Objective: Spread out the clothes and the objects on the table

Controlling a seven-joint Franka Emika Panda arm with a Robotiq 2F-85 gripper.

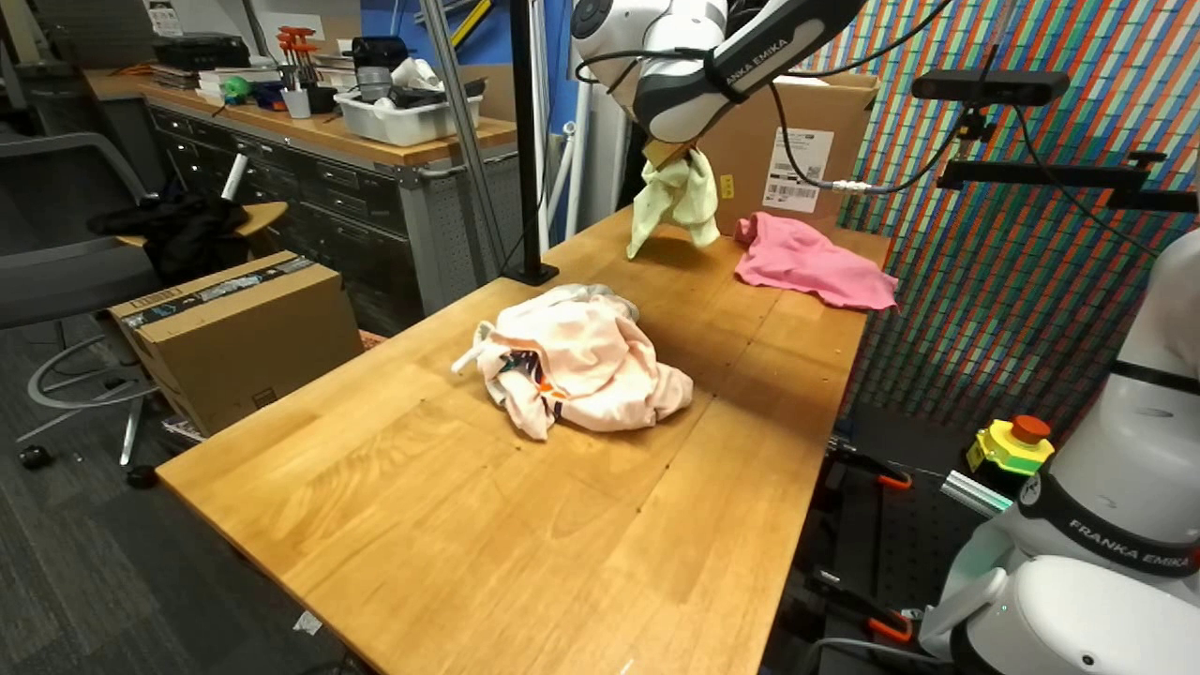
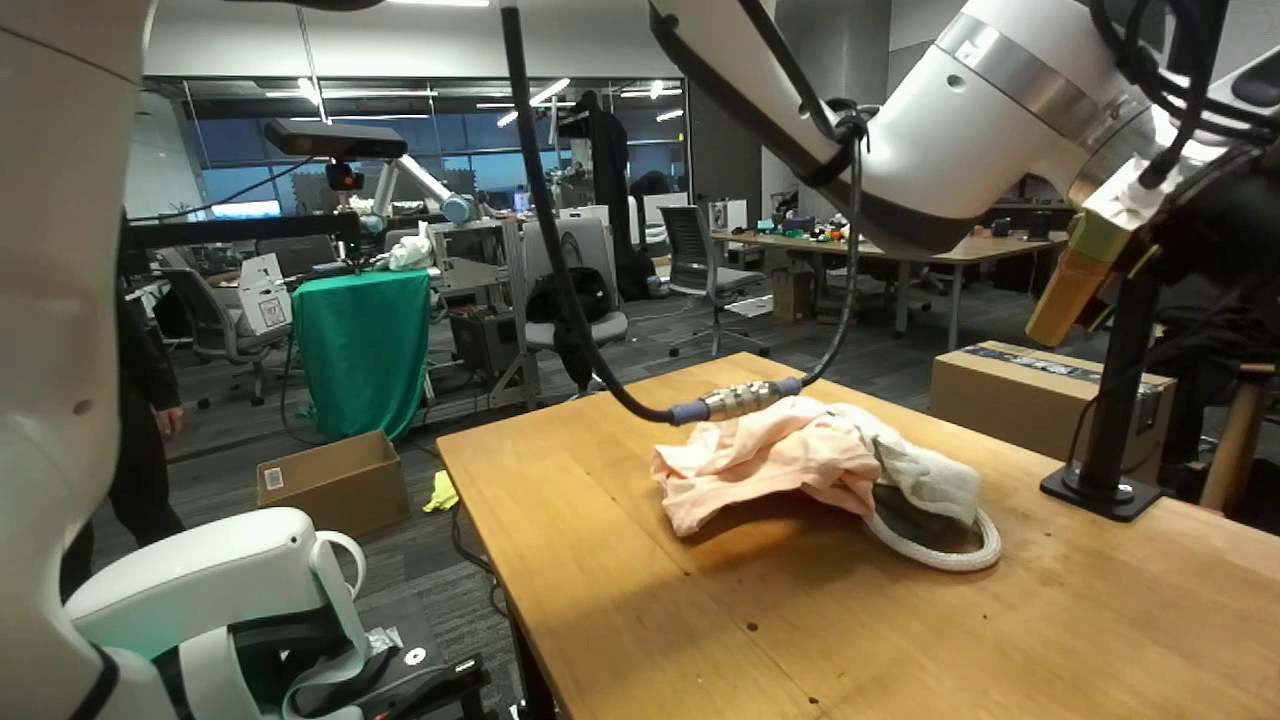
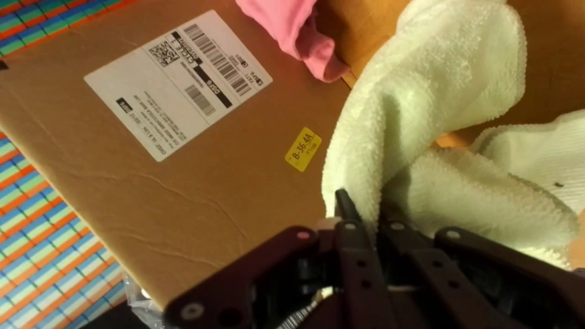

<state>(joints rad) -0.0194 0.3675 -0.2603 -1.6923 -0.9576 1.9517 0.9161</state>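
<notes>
Plainly, my tool [image 3: 371,219] pinches the yellow-green cloth [image 1: 677,199], which dangles over the table [image 1: 422,525]. From it, in an exterior view, the labelled box [image 1: 745,155] stands at two o'clock, the pink cloth [image 1: 811,264] lies at four, the peach cloth [image 1: 595,356] at seven. Releasing may drop it crumpled, since I grip one bunch; swinging toward two may fold it against the labelled box. Later, lifting the peach cloth could drag the rope [image 2: 950,561] looping out beside it.

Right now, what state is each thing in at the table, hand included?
hand: shut on the yellow-green cloth
yellow-green cloth: held, hanging in folds
pink cloth: rumpled, one end off the table
peach cloth: bunched in a heap
white cloth: crumpled against the peach cloth
rope: looped, partly covered
box: open or shut, can't tell
</notes>
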